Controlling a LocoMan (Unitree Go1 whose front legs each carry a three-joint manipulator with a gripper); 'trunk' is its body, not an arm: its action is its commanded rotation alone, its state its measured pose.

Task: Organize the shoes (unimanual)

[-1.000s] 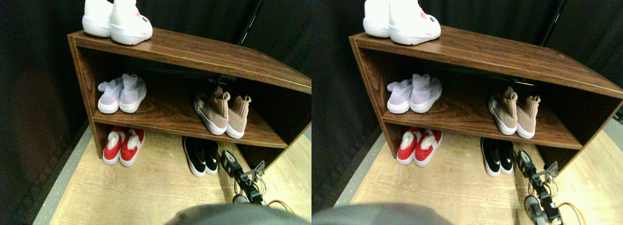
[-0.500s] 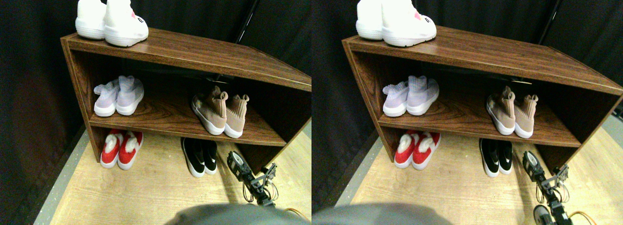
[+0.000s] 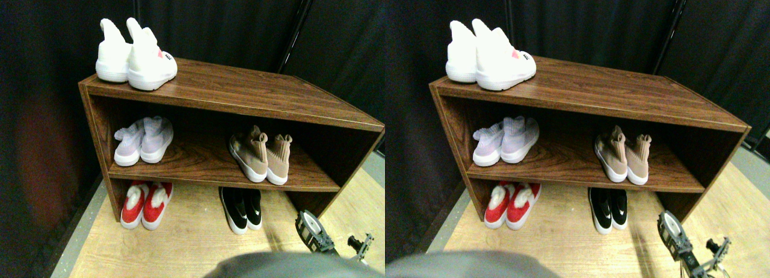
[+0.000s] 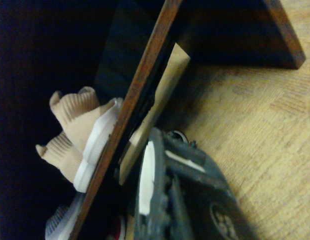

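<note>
Tool (image 3: 334, 242) sits low over the pale wood floor (image 3: 180, 242), holding nothing; whether its jaws are spread I cannot tell. Tan knit high-ankle shoes (image 3: 260, 157) stand paired on the brown wooden rack's (image 3: 240, 91) middle shelf, long axes running front to back, heels outward. Organizing looks finished; any next move likely means pulling clear.

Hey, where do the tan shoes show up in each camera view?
Stereo pair view: the tan shoes stand on the right part of the middle shelf, above the black slip-ons.
Wrist view: their cuffs and white soles show just behind the shelf's front edge.
Shared landmark: that brown wooden shelf edge.
</note>
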